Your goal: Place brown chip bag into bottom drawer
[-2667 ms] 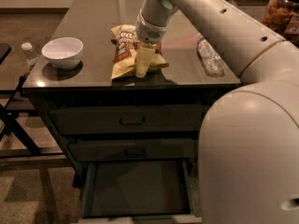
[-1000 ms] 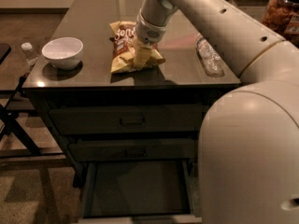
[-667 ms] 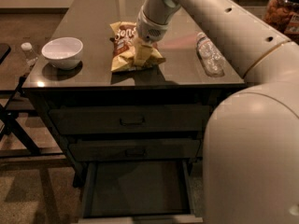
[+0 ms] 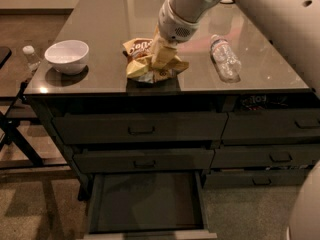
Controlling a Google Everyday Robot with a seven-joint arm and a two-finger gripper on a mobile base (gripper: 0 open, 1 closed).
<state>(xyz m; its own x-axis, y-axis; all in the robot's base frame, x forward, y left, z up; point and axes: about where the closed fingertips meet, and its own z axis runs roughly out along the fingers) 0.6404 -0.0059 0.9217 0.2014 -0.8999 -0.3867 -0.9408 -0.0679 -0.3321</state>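
Over the grey tabletop (image 4: 100,24) hangs the brown chip bag (image 4: 141,70), crumpled and clamped in the pincer (image 4: 161,55) directly above it.

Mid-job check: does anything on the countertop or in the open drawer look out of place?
The clear plastic water bottle lies on its side, right of the gripper. The yellow-and-brown chip bag looks crumpled under the gripper. The dark grey-green bottom drawer is open and sits square. Nothing looks spilled.

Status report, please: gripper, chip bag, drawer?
Gripper on crinkly yellow-and-brown chip bag, above dark tabletop. Wide dark bottom drawer open below. Clear plastic bottle lies to the side, not in path.
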